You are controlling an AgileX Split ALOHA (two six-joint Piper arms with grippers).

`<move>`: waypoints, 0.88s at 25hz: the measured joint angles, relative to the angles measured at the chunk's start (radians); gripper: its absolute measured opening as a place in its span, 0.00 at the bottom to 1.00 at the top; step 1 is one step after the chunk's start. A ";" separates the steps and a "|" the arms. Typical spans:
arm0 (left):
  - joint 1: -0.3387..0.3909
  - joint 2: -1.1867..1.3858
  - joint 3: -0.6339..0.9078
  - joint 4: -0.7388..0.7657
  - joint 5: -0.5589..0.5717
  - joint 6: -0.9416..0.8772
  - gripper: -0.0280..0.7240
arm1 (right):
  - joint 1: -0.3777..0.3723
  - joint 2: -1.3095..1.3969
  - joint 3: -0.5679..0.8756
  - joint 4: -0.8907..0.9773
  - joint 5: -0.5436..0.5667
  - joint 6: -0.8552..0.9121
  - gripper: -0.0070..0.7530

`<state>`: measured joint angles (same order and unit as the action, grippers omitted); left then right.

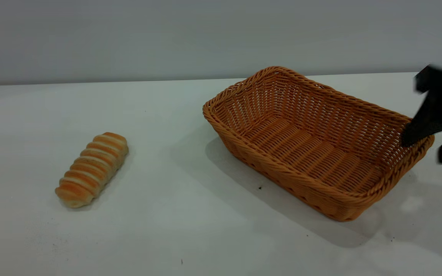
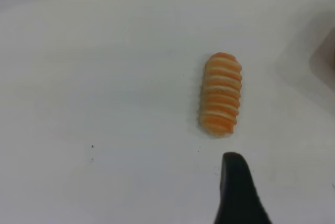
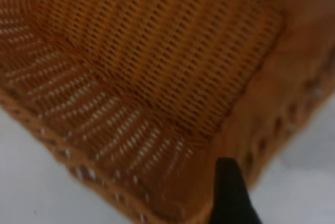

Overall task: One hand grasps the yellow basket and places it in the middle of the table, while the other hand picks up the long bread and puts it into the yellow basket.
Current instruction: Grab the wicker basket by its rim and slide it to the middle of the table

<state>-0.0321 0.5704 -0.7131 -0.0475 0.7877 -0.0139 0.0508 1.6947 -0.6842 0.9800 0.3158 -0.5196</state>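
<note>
The yellow basket (image 1: 313,149) is a woven orange-tan tray at the right of the table (image 1: 190,226), and it is empty. My right gripper (image 1: 430,147) is open at the basket's right end. One finger (image 1: 416,132) is inside the rim and the other is outside it. In the right wrist view one black finger (image 3: 230,192) is over the basket's corner rim (image 3: 172,203). The long bread (image 1: 92,168) lies on the table at the left. In the left wrist view only one finger (image 2: 235,192) of my left gripper shows, a short way from the bread (image 2: 221,94) and not touching it.
A grey wall (image 1: 167,34) runs behind the table's far edge. A few tiny dark specks dot the white tabletop between the bread and the basket.
</note>
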 joint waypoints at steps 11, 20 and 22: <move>0.000 0.000 0.000 0.013 0.000 0.000 0.69 | -0.001 0.299 -0.158 0.305 -0.039 -0.221 0.71; 0.000 0.000 0.000 0.014 0.002 0.000 0.69 | 0.000 0.394 -0.247 0.340 -0.044 -0.224 0.38; 0.000 0.000 0.000 0.014 0.002 0.000 0.69 | 0.000 0.398 -0.261 0.359 -0.040 -0.212 0.19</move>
<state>-0.0321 0.5708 -0.7131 -0.0335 0.7902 -0.0139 0.0509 2.0924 -0.9454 1.3387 0.2762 -0.7317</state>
